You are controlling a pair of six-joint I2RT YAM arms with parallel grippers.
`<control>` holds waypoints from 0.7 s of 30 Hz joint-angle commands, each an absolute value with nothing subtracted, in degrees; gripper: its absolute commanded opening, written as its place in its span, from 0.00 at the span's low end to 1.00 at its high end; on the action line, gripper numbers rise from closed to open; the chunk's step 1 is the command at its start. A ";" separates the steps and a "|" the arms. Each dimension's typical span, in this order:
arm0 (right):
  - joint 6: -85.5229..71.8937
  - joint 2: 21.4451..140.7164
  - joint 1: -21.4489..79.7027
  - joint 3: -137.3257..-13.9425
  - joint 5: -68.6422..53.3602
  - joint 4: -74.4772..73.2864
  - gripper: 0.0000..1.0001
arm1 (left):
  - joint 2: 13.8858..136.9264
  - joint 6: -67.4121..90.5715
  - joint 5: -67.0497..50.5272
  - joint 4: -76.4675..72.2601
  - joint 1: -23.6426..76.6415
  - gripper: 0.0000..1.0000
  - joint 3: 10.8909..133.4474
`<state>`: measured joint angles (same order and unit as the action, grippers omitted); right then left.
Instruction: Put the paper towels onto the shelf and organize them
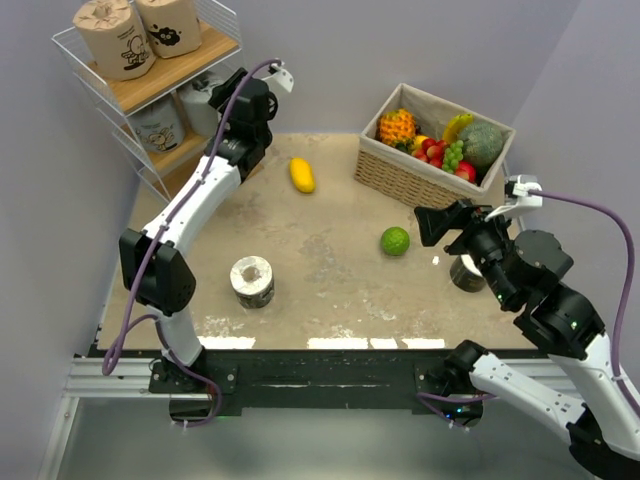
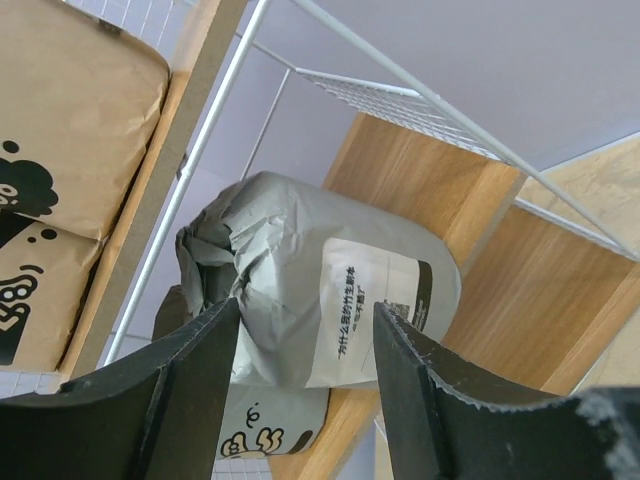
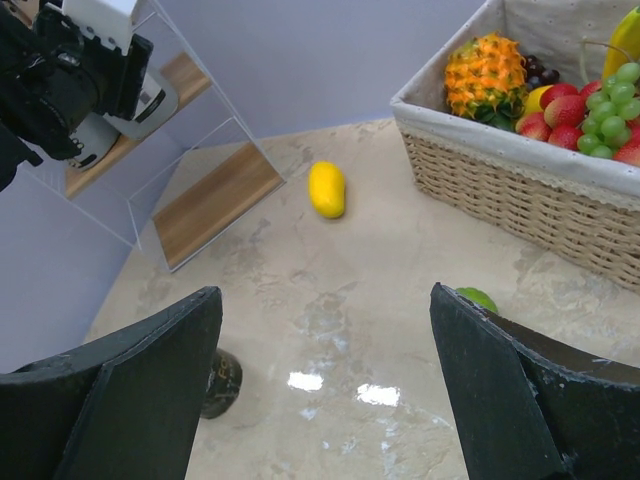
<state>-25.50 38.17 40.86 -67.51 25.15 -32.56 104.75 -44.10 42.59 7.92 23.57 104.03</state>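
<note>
"Left wrist has my left pincer [image 2: 305, 310] spread, with the pale grey roll [image 2: 330, 280] just past its tips on the middle board of the shelf [image 2: 420, 180]. Whether the pads touch the wrapper, I cannot tell."

"What could go wrong?"

"If I pull out crooked, I reckon a finger could snag the crumpled wrapper and drag the roll off the board. My right pincer [image 1: 445, 222] is spread too, pinching nothing, close by the dark grey roll [image 1: 467, 272] on the desk [image 1: 330, 290], right side."

"And the top view?"

"It shows the cream roll [image 1: 252, 281] lying near left. The right wrist view catches it too."
</note>
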 commanded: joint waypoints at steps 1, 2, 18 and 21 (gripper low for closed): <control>-25.31 39.46 40.96 -69.34 22.77 -32.17 0.88 | 101.34 -42.19 41.66 7.74 23.99 0.61 102.83; -25.23 39.64 40.96 -69.52 22.33 -32.43 0.88 | 101.42 -42.36 42.18 7.73 23.99 0.61 102.92; -25.14 40.87 40.96 -69.17 20.39 -31.90 0.89 | 95.72 -38.24 39.02 10.19 26.46 0.55 99.51; -25.05 40.69 40.96 -68.38 20.57 -31.82 0.89 | 94.66 -37.44 38.76 10.37 26.46 0.46 96.43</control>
